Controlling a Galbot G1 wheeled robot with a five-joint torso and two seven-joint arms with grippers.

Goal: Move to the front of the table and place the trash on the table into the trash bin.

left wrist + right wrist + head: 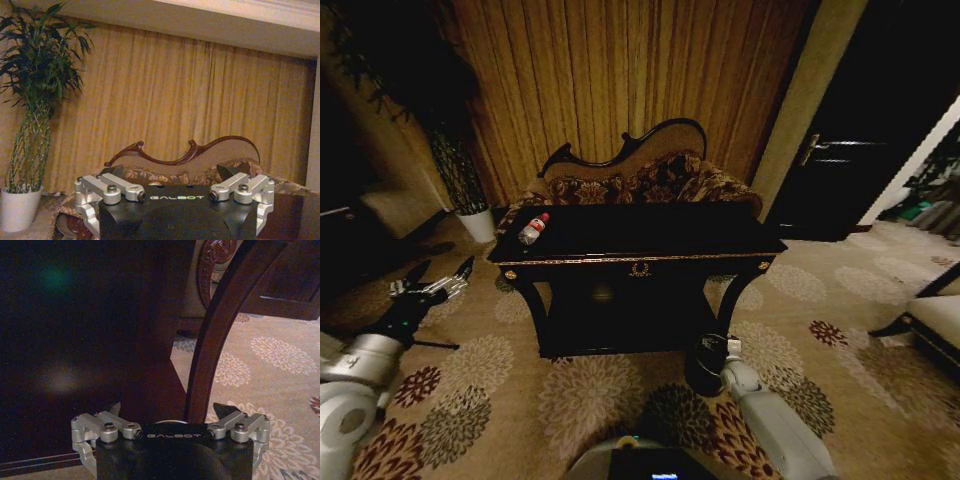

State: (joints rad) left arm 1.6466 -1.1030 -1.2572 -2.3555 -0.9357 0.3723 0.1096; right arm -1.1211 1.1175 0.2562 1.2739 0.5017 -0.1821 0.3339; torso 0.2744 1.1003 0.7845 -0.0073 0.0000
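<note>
The black table point(640, 258) with gold trim stands straight ahead. On its left end lies a clear plastic bottle point(532, 229) with a red label, the trash I can make out. My left gripper point(445, 267) point(167, 172) hovers open and empty to the left of the table, well above its top, facing the sofa and curtain. My right gripper point(705, 362) point(167, 410) is low by the table's front right leg point(210, 340), open and empty, facing the dark space under the top. The trash bin is on the floor by my right gripper.
A carved-back patterned sofa point(640, 175) point(185, 155) sits behind the table against the curtain. A plant in a white pot point(477, 224) point(17, 207) stands at the back left. A dark door point(840, 150) and a low seat point(930, 320) are on the right. Patterned carpet surrounds the table.
</note>
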